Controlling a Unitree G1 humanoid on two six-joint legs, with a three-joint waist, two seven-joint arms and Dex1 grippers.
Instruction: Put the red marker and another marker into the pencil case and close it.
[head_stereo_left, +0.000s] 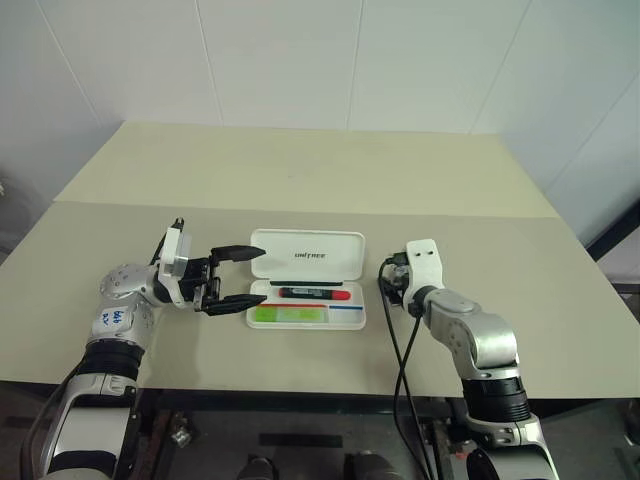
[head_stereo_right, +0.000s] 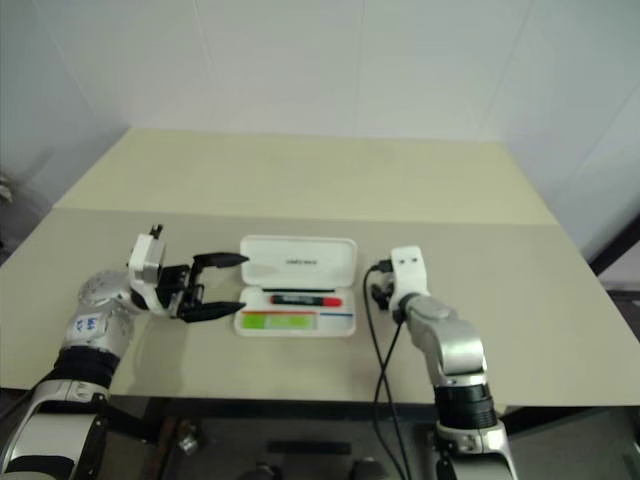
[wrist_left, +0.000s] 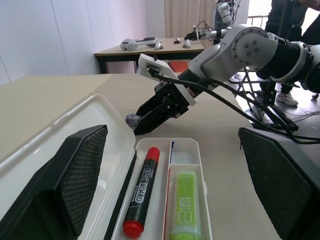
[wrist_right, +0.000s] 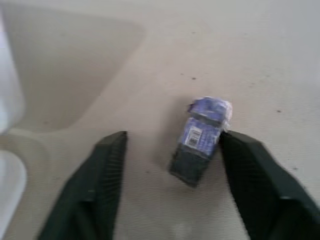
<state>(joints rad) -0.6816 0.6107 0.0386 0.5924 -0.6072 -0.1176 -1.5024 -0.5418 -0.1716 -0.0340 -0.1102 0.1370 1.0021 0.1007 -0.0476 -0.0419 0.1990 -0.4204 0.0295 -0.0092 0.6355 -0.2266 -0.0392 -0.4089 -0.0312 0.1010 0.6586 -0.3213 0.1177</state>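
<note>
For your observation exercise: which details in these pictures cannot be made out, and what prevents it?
- Small blue-wrapped object: label unreadable, blurred in the right wrist view.
- Pencil case: lid lettering too small in the head views.
- Right hand: hidden behind its own wrist in the head views.
- Person: cut off by the left wrist view's edge.

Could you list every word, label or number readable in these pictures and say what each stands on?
"UNITREE": on the pencil case lid.
"WHITE BOARD": on the red marker barrel.
Highlighter print: too blurred to read.
Blue handwriting on the left arm's sticker: not legible.
Small blue-wrapped object label: barcode only, no readable text.
</note>
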